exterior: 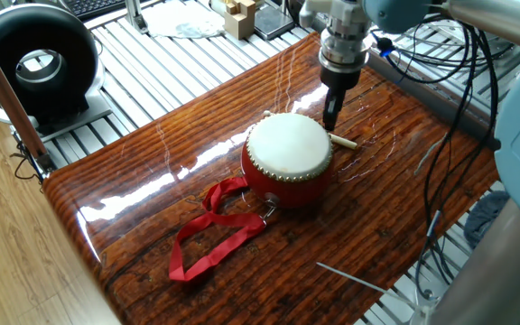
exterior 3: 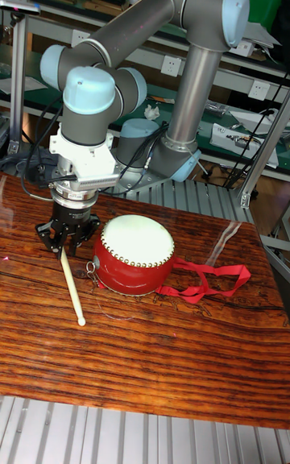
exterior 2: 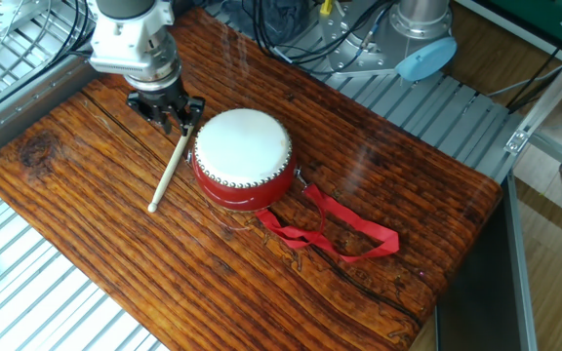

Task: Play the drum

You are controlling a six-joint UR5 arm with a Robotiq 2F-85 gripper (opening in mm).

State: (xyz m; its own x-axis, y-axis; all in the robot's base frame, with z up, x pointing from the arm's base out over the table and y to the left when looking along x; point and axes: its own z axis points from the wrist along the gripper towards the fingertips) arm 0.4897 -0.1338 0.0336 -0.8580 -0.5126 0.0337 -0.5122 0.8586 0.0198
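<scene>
The drum (exterior: 287,155) (exterior 2: 243,156) (exterior 3: 134,253) sits upright mid-table, red body and cream skin, with its red ribbon (exterior: 208,233) (exterior 2: 341,230) (exterior 3: 208,280) trailing across the wood. A pale wooden drumstick (exterior 2: 170,166) (exterior 3: 72,286) (exterior: 342,141) lies flat on the table beside the drum. My gripper (exterior 2: 174,115) (exterior 3: 68,243) (exterior: 329,116) points straight down just off the drum's rim, low over the stick's upper end. Its fingers stand open, still above that end, and the stick rests on the table.
A big black ring-shaped device (exterior: 34,56) stands off the table's far corner. Wooden blocks (exterior: 239,16) and cables (exterior: 427,54) lie behind the arm. A thin metal rod (exterior: 350,278) rests near the table's edge. Slatted metal benches surround the wooden table (exterior 2: 86,263).
</scene>
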